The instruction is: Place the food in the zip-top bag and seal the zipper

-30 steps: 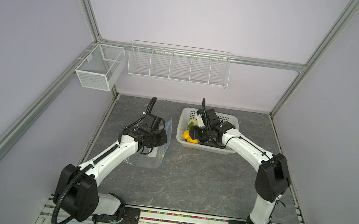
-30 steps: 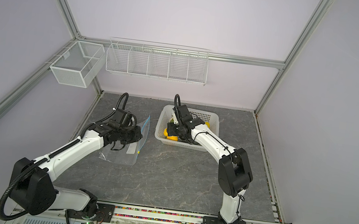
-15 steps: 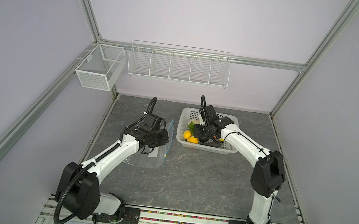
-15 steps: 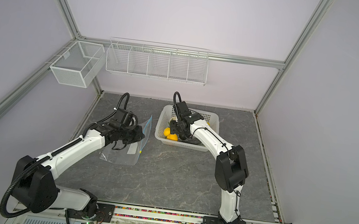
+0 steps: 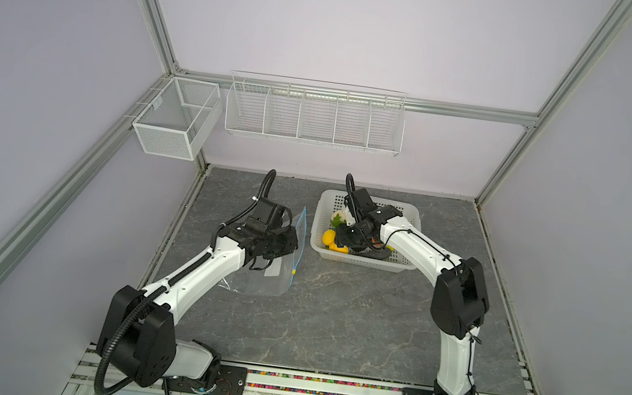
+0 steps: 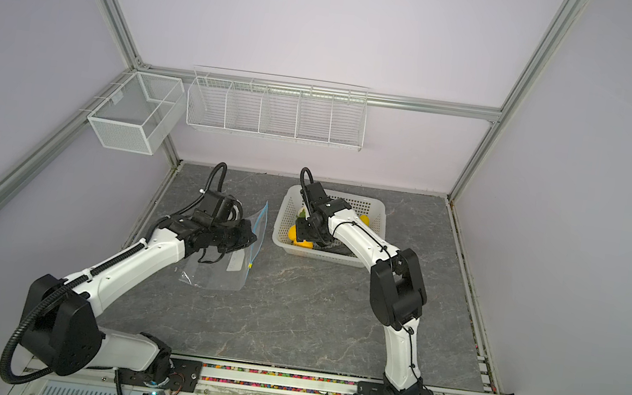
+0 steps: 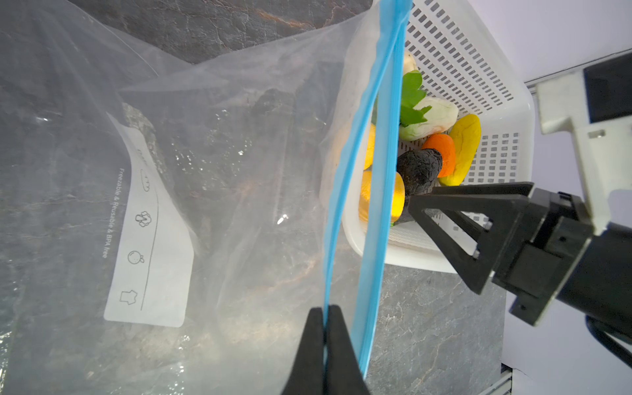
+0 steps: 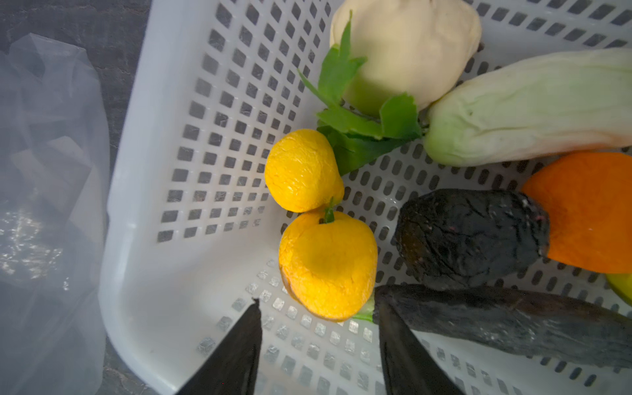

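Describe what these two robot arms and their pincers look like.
Both match: the left arm and right arm have smooth white links joined by chunky black joints, with black ribbed hoses and thin black wires alongside. The left gripper and right gripper each have two black, tapering, wedge-shaped fingers.

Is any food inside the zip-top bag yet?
No, the zip-top bag is see-through and empty; the food lies in the basket.

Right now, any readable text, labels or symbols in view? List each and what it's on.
"Freezable & Reusable & BPA free": on the zip-top bag, along the white label patch.
Four outline icons on that patch, no words: loaf, floret, fruit, shirt.
Faint print at the patch's top: too blurred to read.
Nothing else legible.
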